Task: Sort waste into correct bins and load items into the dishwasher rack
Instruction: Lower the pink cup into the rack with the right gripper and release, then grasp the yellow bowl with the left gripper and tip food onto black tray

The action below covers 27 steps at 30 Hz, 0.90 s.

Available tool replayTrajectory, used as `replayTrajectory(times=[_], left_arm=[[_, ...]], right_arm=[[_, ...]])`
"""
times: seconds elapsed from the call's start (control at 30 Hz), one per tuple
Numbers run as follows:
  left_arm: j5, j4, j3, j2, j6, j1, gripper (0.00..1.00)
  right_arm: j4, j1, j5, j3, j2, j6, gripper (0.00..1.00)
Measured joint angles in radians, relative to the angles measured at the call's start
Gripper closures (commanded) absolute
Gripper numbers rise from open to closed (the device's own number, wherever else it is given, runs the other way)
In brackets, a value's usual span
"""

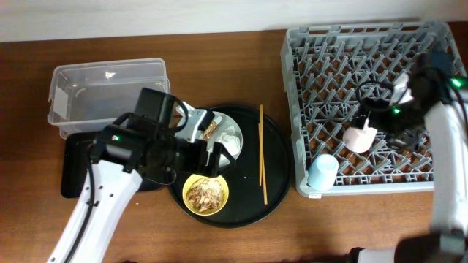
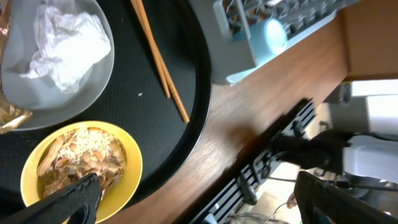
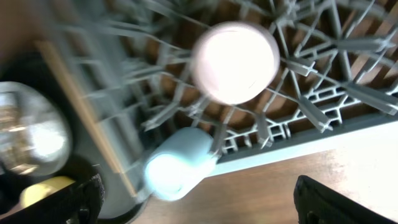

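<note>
From above, the rack (image 1: 409,44) fills the right side of the counter (image 1: 219,44). The pink cup (image 1: 360,137) sits among its pegs, and the blue cup (image 1: 322,172) is at the corner nearest the round black tray (image 1: 274,146). On that tray are the grey plate (image 1: 235,120), the yellow bowl (image 1: 205,195) just beside it, and the chopsticks (image 1: 262,153) lying together along the tray's right side. The clear tub (image 1: 110,91) stands at the far left. The flat black bin (image 1: 73,164) just in front of it is half covered by the left arm (image 1: 110,190), which also hides part of the plate.

The left wrist camera shows what the arm hides. A crumpled napkin (image 2: 68,46) lies on the plate, a gold-brown wrapper (image 2: 9,115) sits at the plate's edge and is cut off by the frame, and brown food scraps (image 2: 81,155) with rice are heaped in the bowl. Its dark fingertips (image 2: 68,199) sit far apart at the bottom of the frame, one over the bowl's rim, with nothing between them, so the left jaws are released.

The right wrist camera is blurred. It shows the pink cup as a pale round disc and the blue cup at the rack's rim. Whether either cup stands mouth up or mouth down cannot be told. The fingertips (image 3: 68,202) there are also spread wide and empty, so the right jaws are released above the rack
</note>
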State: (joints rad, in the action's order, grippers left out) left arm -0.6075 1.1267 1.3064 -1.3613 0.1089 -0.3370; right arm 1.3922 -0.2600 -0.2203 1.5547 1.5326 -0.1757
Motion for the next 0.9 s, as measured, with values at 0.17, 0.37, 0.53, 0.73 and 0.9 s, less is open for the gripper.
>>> replayTrajectory(times=[0.17, 0.37, 0.53, 0.73, 0.9], left_arm=[[0.473, -0.071, -0.135, 0.003, 0.201, -0.255, 0.49], [0.627, -0.376, -0.364, -0.243, 0.342, -0.475, 0.94], [0.721, -0.37, -0.36, -0.286, 0.398, -0.533, 1.0], [0.682, -0.155, -0.181, -0.098, 0.381, -0.456, 1.0], [0.184, -0.118, -0.152, 0.064, 0.046, 0.29, 1.0]], right_arm=[[0.045, 0.0, -0.187, 0.047, -0.484, 0.007, 0.0], [0.111, 0.0, -0.227, 0.043, -0.496, 0.015, 0.04], [0.111, 0.0, -0.227, 0.009, -0.496, 0.015, 0.05], [0.108, 0.0, -0.227, 0.006, -0.496, 0.015, 0.05], [0.095, 0.0, -0.227, 0.004, -0.496, 0.015, 0.05]])
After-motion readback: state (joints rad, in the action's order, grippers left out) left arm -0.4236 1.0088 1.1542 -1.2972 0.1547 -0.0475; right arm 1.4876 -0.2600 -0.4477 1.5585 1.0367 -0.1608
